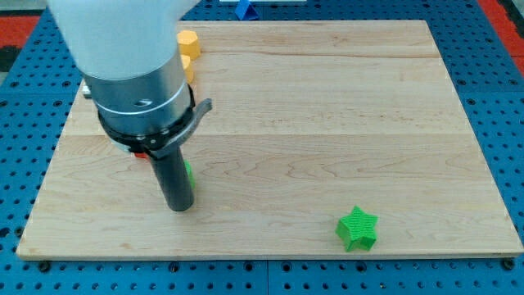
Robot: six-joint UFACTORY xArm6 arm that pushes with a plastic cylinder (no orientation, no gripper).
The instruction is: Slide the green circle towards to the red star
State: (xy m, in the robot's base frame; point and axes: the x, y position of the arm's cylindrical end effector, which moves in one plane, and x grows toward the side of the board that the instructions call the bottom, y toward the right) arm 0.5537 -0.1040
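Observation:
My rod comes down at the view's left and its tip (178,206) rests on the wooden board. A green block (189,175), likely the green circle, shows only as a sliver at the rod's right side, touching it or just behind it. A small bit of red (140,152) peeks out under the arm's grey collar, left of the rod; it may be the red star, mostly hidden. A green star (357,229) lies near the view's bottom edge, right of centre, far from the tip.
A yellow block (188,42) sits at the board's top left, with a second yellow piece (188,67) just below it, partly behind the arm. A blue block (244,9) lies off the board at the view's top. The board (327,123) rests on a blue pegboard.

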